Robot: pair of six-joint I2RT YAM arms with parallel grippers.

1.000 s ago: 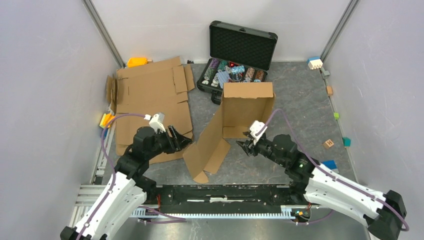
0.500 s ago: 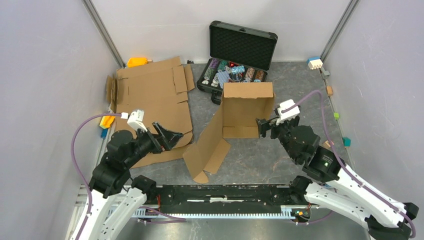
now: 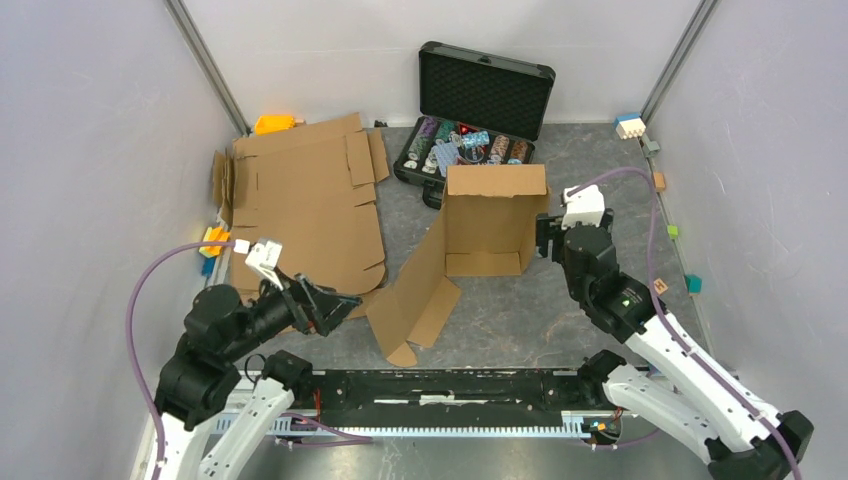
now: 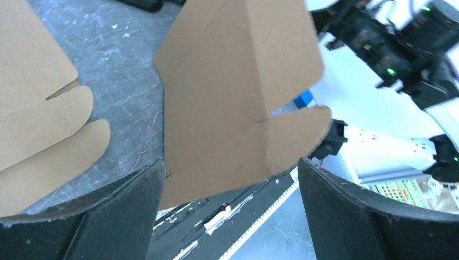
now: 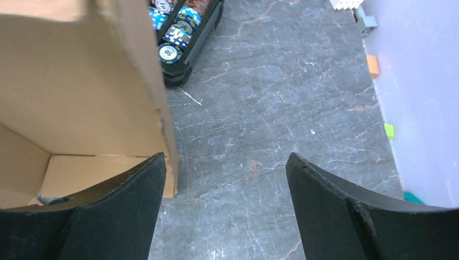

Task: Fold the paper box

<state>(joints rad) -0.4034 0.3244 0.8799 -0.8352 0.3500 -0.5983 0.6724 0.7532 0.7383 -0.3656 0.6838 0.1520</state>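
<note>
From above, one paper box (image 3: 485,225) stands half-erected mid-table, just near of one black case (image 3: 486,95), opening facing near, its long panel trailing near-left. The left gripper (image 3: 338,300) and right gripper (image 3: 547,237) both gape, empty. Left wrist: that panel lies beyond parted fingers (image 4: 97,216). Right wrist: the box's wall sits just beside one finger (image 5: 108,216).

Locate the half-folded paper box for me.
In the top view the paper box stands mid-table, directly in front of the open black case, with a flat cardboard sheet to its left and the right gripper beside its right wall.
</note>
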